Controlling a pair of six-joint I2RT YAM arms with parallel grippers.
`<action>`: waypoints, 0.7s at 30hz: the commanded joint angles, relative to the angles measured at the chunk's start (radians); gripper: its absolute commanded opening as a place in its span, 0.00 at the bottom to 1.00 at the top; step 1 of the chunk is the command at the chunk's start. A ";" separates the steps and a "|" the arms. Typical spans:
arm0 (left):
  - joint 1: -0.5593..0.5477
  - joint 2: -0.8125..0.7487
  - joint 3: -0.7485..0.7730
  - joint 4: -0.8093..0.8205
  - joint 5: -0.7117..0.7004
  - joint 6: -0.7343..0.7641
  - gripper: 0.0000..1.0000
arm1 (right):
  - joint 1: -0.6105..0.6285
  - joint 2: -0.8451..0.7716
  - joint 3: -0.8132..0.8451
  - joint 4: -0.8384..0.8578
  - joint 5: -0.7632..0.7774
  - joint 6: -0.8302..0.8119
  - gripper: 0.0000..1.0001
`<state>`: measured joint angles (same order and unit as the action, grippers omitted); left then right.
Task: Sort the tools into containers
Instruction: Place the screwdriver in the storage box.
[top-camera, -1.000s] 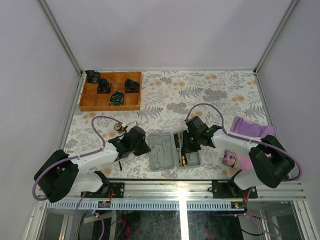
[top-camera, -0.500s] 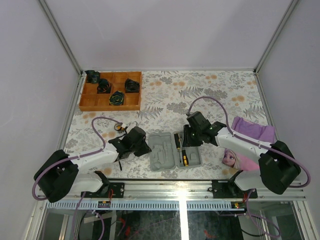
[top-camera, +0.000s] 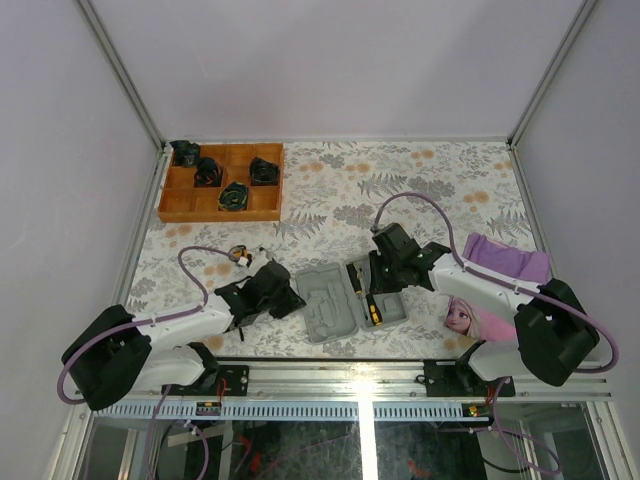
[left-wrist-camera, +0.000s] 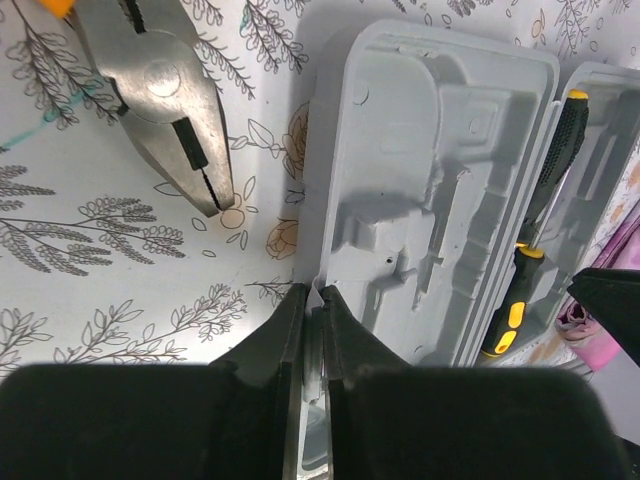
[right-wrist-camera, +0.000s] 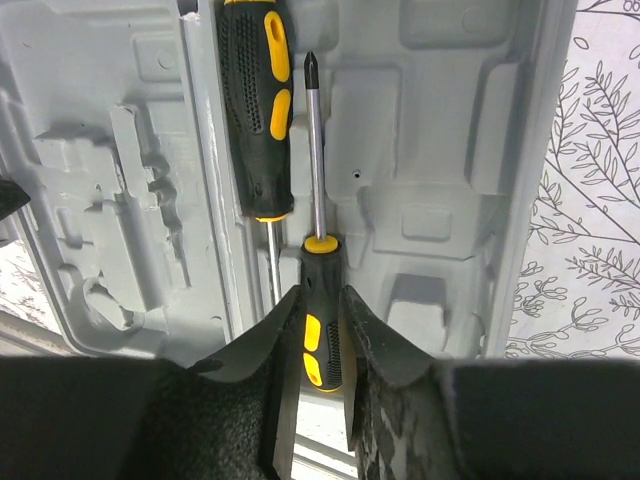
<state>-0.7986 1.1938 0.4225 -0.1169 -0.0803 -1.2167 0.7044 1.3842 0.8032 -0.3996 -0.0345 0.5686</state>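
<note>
The grey hinged case (top-camera: 332, 305) lies open near the table's front edge, both moulded halves facing up. My left gripper (left-wrist-camera: 313, 295) is shut on the rim of the case's left half (left-wrist-camera: 420, 200). The orange-and-black pliers (left-wrist-camera: 165, 110) lie on the cloth left of the case, their steel nose pointing at it. My right gripper (right-wrist-camera: 320, 298) is over the right half (right-wrist-camera: 440, 150), slightly open above the handle of a black-and-yellow screwdriver (right-wrist-camera: 313, 150) whose shaft points away into a recess. A second screwdriver (right-wrist-camera: 255, 100) lies in the slot beside it.
A wooden compartment tray (top-camera: 170, 205) holding black items stands at the back left. A purple cloth (top-camera: 500, 255) and a pink picture pouch (top-camera: 465, 318) lie to the right of the case. The metal rail (top-camera: 350, 372) runs along the near edge.
The right arm has stretched out and its gripper now sits higher over the case's right half. The left arm has shifted a little toward the near edge, and the case has turned slightly.
</note>
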 joint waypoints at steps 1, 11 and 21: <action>-0.025 0.013 0.006 0.034 -0.026 -0.054 0.00 | 0.004 0.017 0.039 -0.007 0.010 -0.045 0.25; -0.027 0.011 0.002 0.029 -0.027 -0.044 0.00 | 0.004 0.057 0.030 0.016 -0.004 -0.053 0.19; -0.027 0.014 -0.003 0.029 -0.027 -0.038 0.00 | 0.004 0.102 0.030 0.038 -0.030 -0.058 0.17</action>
<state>-0.8185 1.1995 0.4225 -0.1070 -0.0982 -1.2427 0.7044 1.4704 0.8032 -0.3870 -0.0467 0.5270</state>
